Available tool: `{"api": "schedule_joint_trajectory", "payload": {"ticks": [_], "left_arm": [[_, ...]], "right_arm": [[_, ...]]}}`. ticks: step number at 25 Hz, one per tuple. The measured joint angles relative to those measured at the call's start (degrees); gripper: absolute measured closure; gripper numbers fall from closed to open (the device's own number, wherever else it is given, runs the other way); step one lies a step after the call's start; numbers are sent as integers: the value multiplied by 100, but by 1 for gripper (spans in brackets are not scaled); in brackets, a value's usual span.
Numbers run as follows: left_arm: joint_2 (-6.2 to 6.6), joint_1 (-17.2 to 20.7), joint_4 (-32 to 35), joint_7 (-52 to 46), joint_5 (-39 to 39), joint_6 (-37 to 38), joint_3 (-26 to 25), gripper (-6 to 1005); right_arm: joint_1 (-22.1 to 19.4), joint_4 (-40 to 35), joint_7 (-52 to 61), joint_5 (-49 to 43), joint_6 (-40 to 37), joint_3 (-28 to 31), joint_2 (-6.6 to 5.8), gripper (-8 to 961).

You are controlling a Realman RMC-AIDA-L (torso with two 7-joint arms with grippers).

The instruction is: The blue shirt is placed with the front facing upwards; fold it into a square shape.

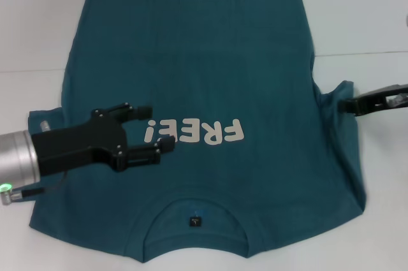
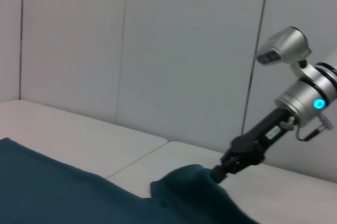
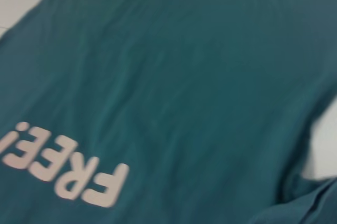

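Head view, shirt: you have the blue shirt (image 1: 210,73) spread front-up on the white table (image 1: 38,41), collar nearest the robot, hem at the far side; white "FREE!" lettering (image 1: 194,132) crosses the chest; a small black neck tag (image 1: 194,222) sits inside the round collar.
Head view, edges: bare table runs along both long sides and past the hem; the left-side sleeve lies partly under the left arm; the right-side sleeve is drawn outward into a peak.
Head view, fabric: soft matte cotton; shallow creases near the hem; ripples down the right side seam.
Head view, left gripper: your left gripper (image 1: 153,128) hangs over the chest just beside the lettering; black fingers spread apart, holding nothing; silver wrist with a green light behind it.
Head view, right gripper: your right gripper (image 1: 347,106) reaches in from the right edge; its black tip meets the sleeve peak, closed upon the cloth.

Left wrist view, cloth: shirt (image 2: 58,190) fills the lower part, flat, then rising in a bunched fold.
Left wrist view, right gripper: right gripper (image 2: 217,172) pinches the top of that fold; silver forearm with a blue light behind; plain pale wall panels beyond; open table around the fold.

Right wrist view, cloth: shirt (image 3: 189,76) fills nearly all; lettering (image 3: 63,166) low in frame; fine wrinkles across the weave; slivers of table (image 3: 324,145) at two edges.
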Motion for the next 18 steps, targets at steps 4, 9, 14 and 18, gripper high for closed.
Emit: {"api": "schedule_joint_trajectory", "payload": {"ticks": [4,9,14,18], "left_arm": [[50,115,70,49,5,221,1,137],[48,221,142,98,91,322,1,137],[30,281,153,101,143,334,-18,138],[21,315,155,110,151,291,-35,138]], "right_arm": [[89,1,-13,189,-31,-273,17,841],[245,41,-21,249,-7,-597,80,835],[434,230,-25,308,47,-893,98,829],[570,497,-27,310,160,-1077,100,825]]}}
